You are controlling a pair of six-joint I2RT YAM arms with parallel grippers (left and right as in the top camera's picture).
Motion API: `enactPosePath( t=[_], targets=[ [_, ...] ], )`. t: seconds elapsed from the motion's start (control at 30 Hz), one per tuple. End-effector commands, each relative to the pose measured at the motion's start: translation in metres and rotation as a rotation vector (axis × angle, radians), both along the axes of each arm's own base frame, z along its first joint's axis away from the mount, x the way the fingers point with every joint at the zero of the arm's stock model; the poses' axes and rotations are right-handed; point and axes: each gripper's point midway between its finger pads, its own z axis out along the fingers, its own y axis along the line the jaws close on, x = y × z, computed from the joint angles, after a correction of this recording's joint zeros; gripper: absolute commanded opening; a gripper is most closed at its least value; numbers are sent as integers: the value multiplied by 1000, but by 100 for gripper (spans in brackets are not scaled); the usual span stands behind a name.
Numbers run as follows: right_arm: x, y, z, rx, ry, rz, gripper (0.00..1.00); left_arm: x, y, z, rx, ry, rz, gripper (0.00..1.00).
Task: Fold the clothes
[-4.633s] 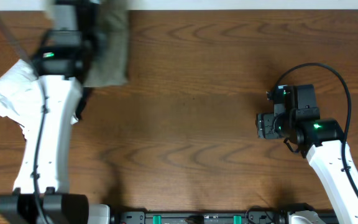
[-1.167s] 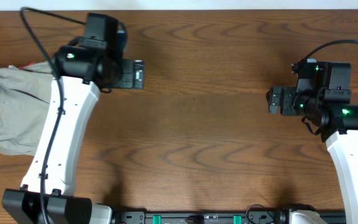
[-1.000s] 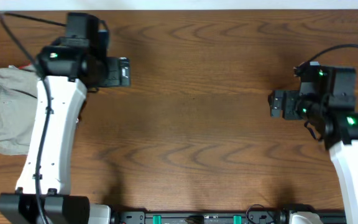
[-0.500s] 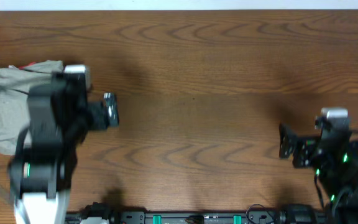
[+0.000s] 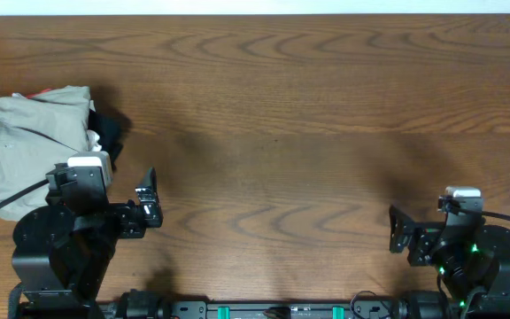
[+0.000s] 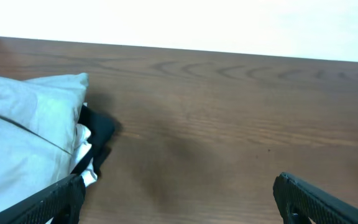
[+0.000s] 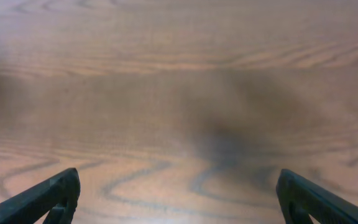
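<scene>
The clothes lie in a folded heap at the table's left edge: a beige garment (image 5: pixel 20 146) on top, with a black piece (image 5: pixel 106 127) and a bit of white sticking out on its right side. In the left wrist view the beige garment (image 6: pixel 23 134) and the black piece (image 6: pixel 98 129) sit ahead to the left. My left gripper (image 5: pixel 149 202) is open and empty near the front edge, to the right of the heap and apart from it. Far to the right, my right gripper (image 5: pixel 399 232) is also open and empty, above bare wood (image 7: pixel 185 112).
A sliver of red cloth (image 5: pixel 38 92) shows at the heap's back edge. The brown wooden table (image 5: pixel 282 133) runs to a white wall at the back. Both arm bases stand at the front edge.
Both arms have pulled back from mid-table to the front edge and risen. The left arm no longer covers the heap, where the beige garment has been laid down.
</scene>
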Motion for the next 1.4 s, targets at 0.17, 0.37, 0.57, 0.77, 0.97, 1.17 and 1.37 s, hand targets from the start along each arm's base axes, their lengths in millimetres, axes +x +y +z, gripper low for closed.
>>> enactPosePath(
  t=[0.17,0.37,0.57,0.77,0.97,1.17,1.37],
  targets=[
    [-15,-1,-18,7,92,-16,99,-2,3,-5,5,21,14,98],
    [-15,-1,-18,7,90,-16,99,-2,3,-5,5,21,14,98],
    [-15,-3,-17,-2,80,-25,99,-2,3,-5,5,21,14,98],
    [-10,-5,1,-64,-67,6,99,-2,3,-5,5,21,14,98],
    [-7,-5,14,-100,-229,21,99,-2,3,-5,5,21,14,98],
    [3,-5,11,-102,-375,19,99,-2,3,-5,5,21,14,98],
    [25,-1,11,-93,-478,33,99,-2,3,-5,5,21,14,98]
  ],
)
